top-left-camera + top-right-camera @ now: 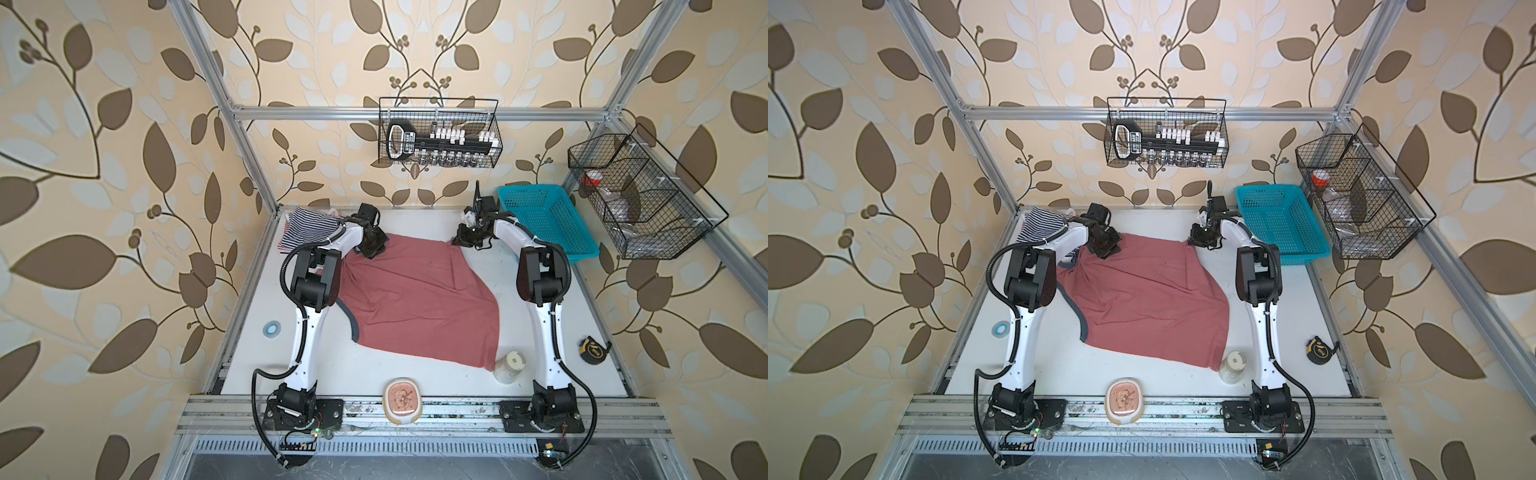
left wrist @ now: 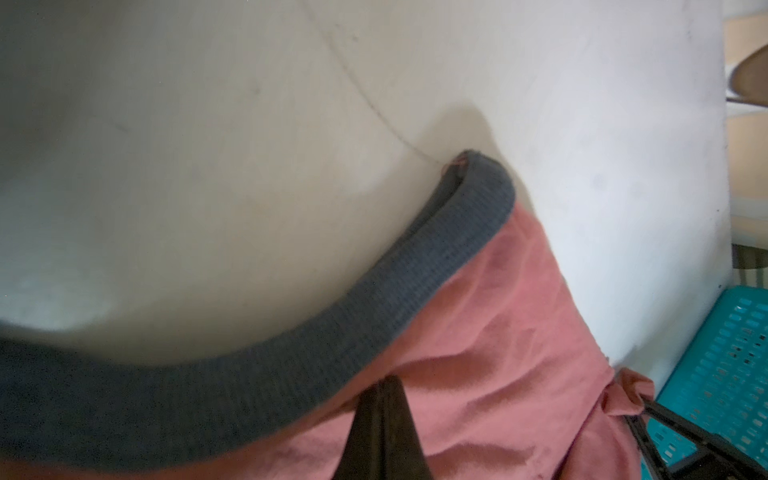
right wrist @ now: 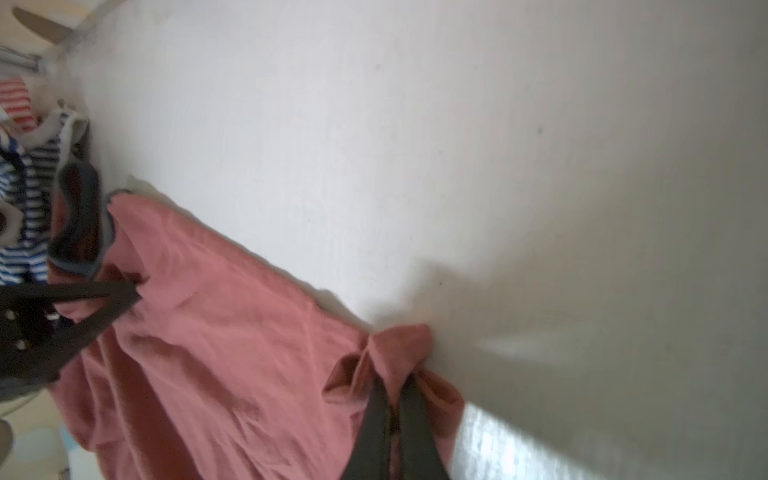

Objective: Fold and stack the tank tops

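Observation:
A dusty red tank top (image 1: 415, 299) (image 1: 1142, 299) with dark trim (image 2: 415, 282) lies spread over the middle of the table. My left gripper (image 1: 372, 249) (image 1: 1104, 249) (image 2: 384, 384) is shut on its far left corner, just behind the trim. At the far right corner my right gripper (image 1: 457, 241) (image 1: 1194, 241) (image 3: 392, 386) is shut on a bunched fold of the cloth. A navy-and-white striped top (image 1: 307, 230) (image 1: 1040, 226) (image 3: 25, 216) lies folded in the back left corner. A bit of a red-and-white striped top (image 3: 14, 102) shows behind it in the right wrist view.
A teal basket (image 1: 544, 224) (image 1: 1279, 220) stands at the back right, beside the right arm. Near the front are a white jar (image 1: 509, 365), a tape measure (image 1: 594, 349), a tape roll (image 1: 272, 329) and a beige dish (image 1: 402, 401). Wire baskets hang on the walls.

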You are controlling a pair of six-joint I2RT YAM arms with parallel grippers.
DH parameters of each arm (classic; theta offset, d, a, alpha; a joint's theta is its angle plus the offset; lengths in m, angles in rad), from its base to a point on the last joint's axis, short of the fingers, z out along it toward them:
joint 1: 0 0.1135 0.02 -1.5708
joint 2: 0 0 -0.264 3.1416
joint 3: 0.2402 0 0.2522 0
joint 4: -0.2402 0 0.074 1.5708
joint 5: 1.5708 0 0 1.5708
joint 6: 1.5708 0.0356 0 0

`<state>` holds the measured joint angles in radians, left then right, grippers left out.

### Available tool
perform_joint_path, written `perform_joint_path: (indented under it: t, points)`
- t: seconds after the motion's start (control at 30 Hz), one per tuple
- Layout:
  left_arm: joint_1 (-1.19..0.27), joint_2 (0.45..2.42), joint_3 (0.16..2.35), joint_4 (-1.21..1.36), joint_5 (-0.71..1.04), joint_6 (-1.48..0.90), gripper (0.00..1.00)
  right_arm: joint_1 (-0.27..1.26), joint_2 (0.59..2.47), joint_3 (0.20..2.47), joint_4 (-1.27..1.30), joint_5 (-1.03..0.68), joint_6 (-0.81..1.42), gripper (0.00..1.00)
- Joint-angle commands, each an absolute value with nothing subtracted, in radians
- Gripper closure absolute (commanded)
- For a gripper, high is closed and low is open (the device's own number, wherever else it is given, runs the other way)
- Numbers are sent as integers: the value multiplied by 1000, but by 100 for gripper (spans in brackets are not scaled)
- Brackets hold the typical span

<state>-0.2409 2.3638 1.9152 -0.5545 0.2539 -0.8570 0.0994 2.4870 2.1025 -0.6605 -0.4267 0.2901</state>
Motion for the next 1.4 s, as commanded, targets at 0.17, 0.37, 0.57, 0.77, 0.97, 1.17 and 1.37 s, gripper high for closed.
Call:
perform_joint_path:
  t: [0.17, 0.37, 0.57, 0.77, 0.97, 1.17, 1.37]
  points:
    - [-207, 2393, 1917, -652, 112, -879, 100, 82, 2275, 1974, -624, -259, 280, 100]
    - [-179, 2349, 1784, -601, 41, -957, 100, 77, 2199, 1962, -717, -4, 270, 100]
    - [-157, 2311, 1710, -562, 17, -992, 100, 74, 2240, 2027, -782, 128, 275, 100]
    - [-155, 2309, 1717, -535, 69, -999, 100, 73, 2432, 2267, -896, 84, 270, 65]
    - [-156, 2259, 1722, -513, 104, -990, 100, 78, 2344, 2138, -786, 22, 285, 57]
    - [-158, 2192, 1741, -485, 130, -986, 100, 101, 2188, 1934, -718, -77, 266, 64]
    - [-164, 2245, 1884, -524, 164, -950, 100, 167, 2183, 1846, -770, -173, 211, 97]
